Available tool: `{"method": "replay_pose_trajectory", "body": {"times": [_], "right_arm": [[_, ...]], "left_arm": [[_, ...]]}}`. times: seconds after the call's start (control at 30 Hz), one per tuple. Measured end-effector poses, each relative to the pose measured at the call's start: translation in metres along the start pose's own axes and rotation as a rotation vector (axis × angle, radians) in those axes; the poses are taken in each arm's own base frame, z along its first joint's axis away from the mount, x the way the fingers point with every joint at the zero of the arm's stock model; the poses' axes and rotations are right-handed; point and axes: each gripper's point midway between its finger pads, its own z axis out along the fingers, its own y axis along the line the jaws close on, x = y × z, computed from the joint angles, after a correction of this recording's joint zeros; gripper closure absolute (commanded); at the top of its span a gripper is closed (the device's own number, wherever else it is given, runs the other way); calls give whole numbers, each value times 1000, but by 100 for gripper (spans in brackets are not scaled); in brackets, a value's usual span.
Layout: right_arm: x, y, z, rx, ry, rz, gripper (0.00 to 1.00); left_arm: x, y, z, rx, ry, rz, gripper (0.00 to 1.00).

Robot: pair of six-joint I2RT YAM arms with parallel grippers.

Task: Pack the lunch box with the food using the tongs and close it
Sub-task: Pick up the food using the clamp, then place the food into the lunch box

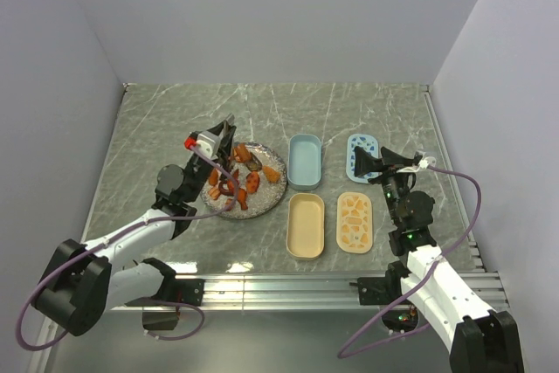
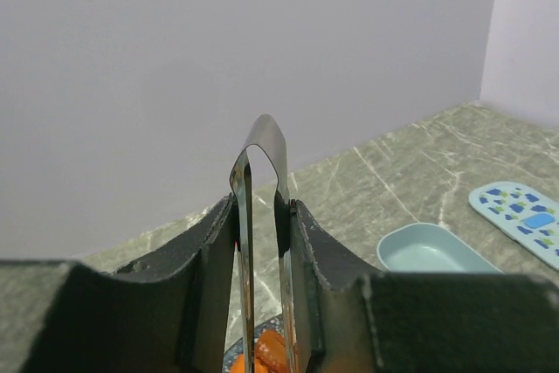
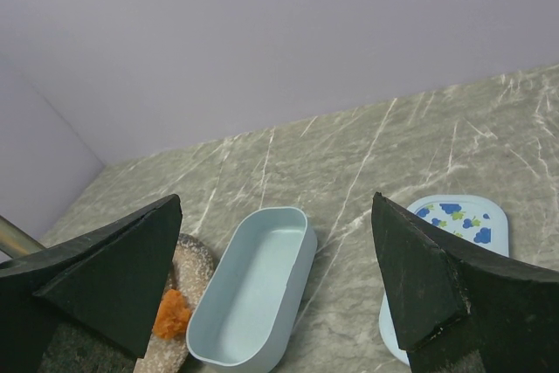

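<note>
Steel tongs (image 2: 244,233) plain in left wrist view, food (image 1: 253,183) overhead

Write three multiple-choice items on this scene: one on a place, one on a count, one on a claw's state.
1. Where is the food?
A. in the blue tub
B. on the speckled plate
C. in the beige tub

2. How many oval tubs are there?
A. one
B. four
C. two

3. The right claw is:
A. open and empty
B. shut on the tongs
C. shut on food

Key:
1. B, the chunks lie on the plate and both tubs are bare.
2. C, one is blue and one is beige.
3. A, its fingers stand wide apart around nothing, while the left claw grips the tongs.
</note>
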Motion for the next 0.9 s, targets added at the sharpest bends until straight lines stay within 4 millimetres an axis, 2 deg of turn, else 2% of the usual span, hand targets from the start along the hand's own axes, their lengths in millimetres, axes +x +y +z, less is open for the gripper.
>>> {"method": "replay_pose_trajectory", "body": {"times": [0.2, 0.3, 0.43, 0.53, 0.73, 0.9], "right_arm": [[0, 0, 0, 0, 0, 0, 4], [0, 0, 0, 3, -1, -2, 4], [-2, -1, -1, 9, -7, -7, 4], [-8, -1, -3, 16, -27, -7, 4], [-28, 5, -8, 5, -92, -5, 4], [-34, 5, -10, 9, -112, -4, 4]], "left_arm": [[-17, -17, 7, 47, -21, -17, 89], [-32, -30, 19, 79, -49, -31, 89], [-43, -49, 39, 123, -68, -49, 89], [-41, -68, 57, 161, -62, -62, 89], [-24, -109, 96, 234, -30, -88, 88], [-11, -137, 125, 282, -21, -114, 88]]}}
